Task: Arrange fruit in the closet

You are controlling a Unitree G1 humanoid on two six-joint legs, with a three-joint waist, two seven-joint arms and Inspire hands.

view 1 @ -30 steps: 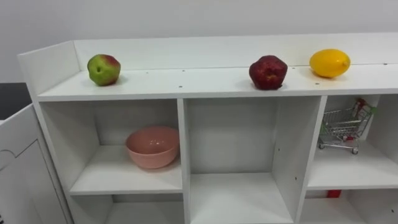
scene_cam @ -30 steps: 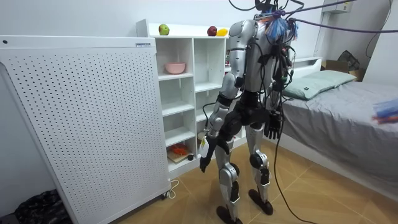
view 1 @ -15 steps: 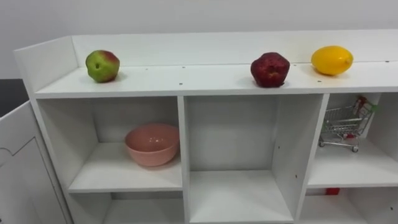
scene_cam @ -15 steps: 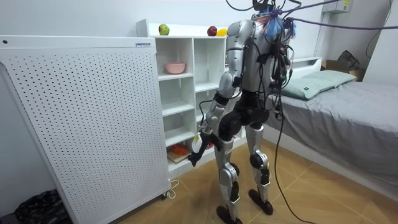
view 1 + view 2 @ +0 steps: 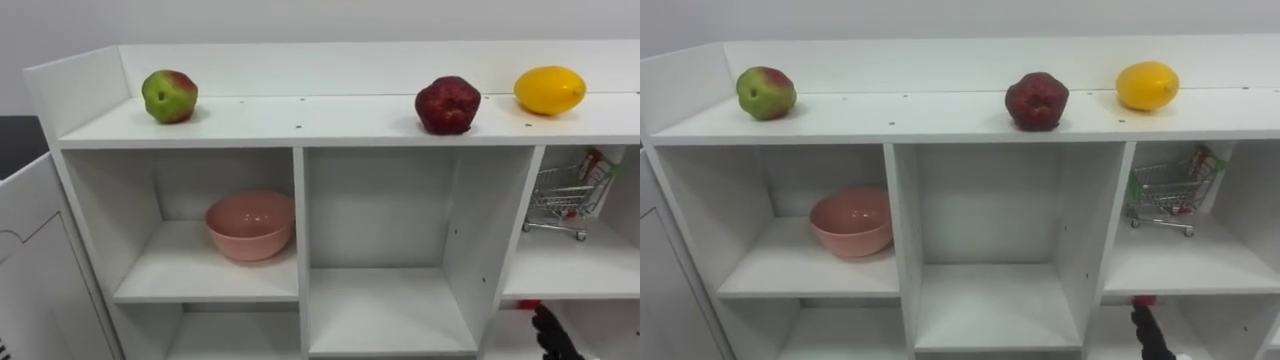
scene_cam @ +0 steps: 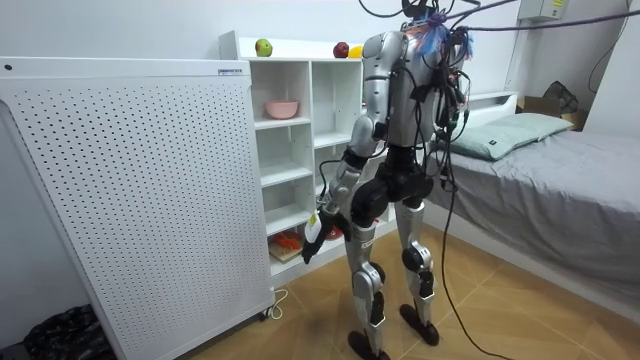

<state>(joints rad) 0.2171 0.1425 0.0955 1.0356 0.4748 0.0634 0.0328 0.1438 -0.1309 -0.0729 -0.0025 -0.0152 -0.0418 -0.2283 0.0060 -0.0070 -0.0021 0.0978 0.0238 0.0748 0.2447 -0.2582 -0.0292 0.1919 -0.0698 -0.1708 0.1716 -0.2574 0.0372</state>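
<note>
A green-red apple (image 5: 169,96) at upper left, a dark red knobbly fruit (image 5: 447,105) and a glossy yellow lemon (image 5: 549,90) at upper right sit apart on the white closet's top (image 5: 300,120), probably firm, light and apt to roll, so best cupped round the middle, while I cannot tell the grip of the right hand (image 5: 548,335) at lower right.

Three fruits sit, none touching, on the top board of the white open-fronted closet (image 5: 300,120) I am facing: a green-and-red apple (image 5: 169,96) at the left end, a knobbly dark red fruit (image 5: 447,104) right of centre, a smooth yellow lemon (image 5: 549,89) farther right.
</note>
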